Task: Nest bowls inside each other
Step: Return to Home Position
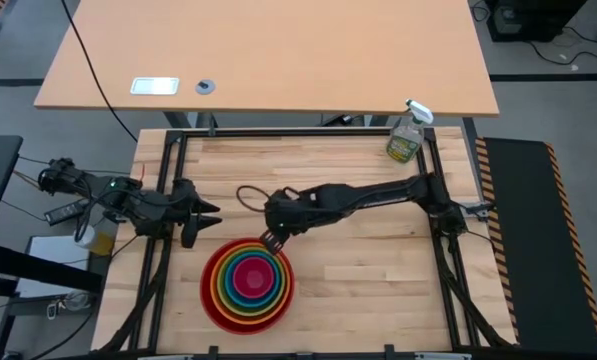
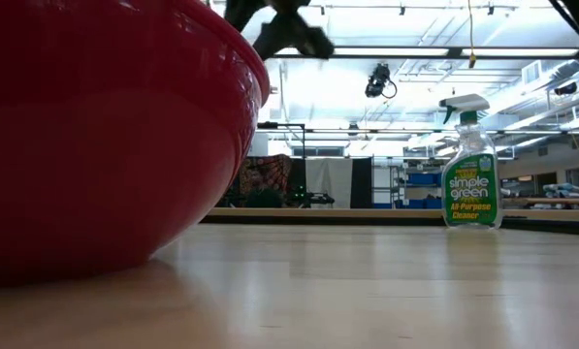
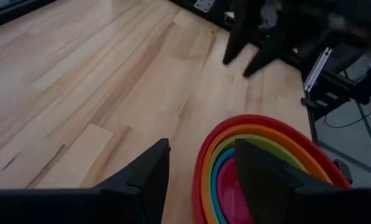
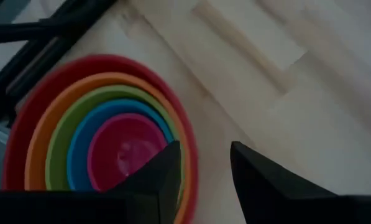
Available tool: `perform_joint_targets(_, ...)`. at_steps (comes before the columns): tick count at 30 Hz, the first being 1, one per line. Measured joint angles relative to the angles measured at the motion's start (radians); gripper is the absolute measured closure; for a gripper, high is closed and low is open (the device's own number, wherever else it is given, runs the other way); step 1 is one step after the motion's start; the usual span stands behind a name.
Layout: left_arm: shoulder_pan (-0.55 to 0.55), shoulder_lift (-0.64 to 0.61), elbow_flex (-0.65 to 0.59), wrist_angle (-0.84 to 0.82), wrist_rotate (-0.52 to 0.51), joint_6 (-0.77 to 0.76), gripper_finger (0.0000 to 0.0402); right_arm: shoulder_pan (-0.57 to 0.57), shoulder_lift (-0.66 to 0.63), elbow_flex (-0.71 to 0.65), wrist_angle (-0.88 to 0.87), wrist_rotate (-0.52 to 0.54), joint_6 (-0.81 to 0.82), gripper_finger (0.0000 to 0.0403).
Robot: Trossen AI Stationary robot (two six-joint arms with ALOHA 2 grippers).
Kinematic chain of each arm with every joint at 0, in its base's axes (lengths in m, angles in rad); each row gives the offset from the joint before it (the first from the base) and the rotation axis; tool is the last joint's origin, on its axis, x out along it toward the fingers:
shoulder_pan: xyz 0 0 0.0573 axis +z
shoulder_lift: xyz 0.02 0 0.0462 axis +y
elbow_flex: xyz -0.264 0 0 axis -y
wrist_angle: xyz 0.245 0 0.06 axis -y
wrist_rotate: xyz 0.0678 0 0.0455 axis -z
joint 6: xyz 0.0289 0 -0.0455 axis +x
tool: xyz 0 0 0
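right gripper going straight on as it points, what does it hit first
The right gripper would likely meet the red bowl first, at its rim just ahead of the open fingers; depth is unclear.

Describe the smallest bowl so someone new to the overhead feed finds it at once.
On the wooden table, look near the high view's bottom edge for the round rainbow nest ringed by the red bowl, next to the right tool. The pink bowl sits at its centre, inside the blue bowl; it alone holds nothing.
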Motion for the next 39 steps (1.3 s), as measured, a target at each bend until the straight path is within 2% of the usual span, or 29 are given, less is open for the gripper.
perform_joint_targets(10, 0.000, -0.073, -0.001, 0.110, -0.019, 0.163, 0.0221, -0.079, -0.019, 0.000, -0.075, 0.000, -0.129, 0.0270)
perform_joint_targets(15, 0.000, -0.158, -0.042, 0.122, -0.091, 0.165, 0.0221, -0.110, -0.019, 0.000, -0.108, -0.003, -0.208, 0.0279)
perform_joint_targets(22, 0.000, -0.287, -0.142, 0.127, -0.112, 0.074, 0.0221, -0.165, -0.024, -0.059, -0.188, -0.004, -0.311, 0.0282)
perform_joint_targets(30, 0.000, -0.404, -0.216, 0.142, -0.209, 0.000, 0.0221, -0.255, -0.099, -0.294, -0.019, -0.122, -0.382, 0.0287)
perform_joint_targets(39, 0.000, -0.458, -0.269, 0.141, -0.298, -0.059, 0.0221, -0.366, -0.385, -0.728, 0.303, -0.199, -0.324, 0.0295)
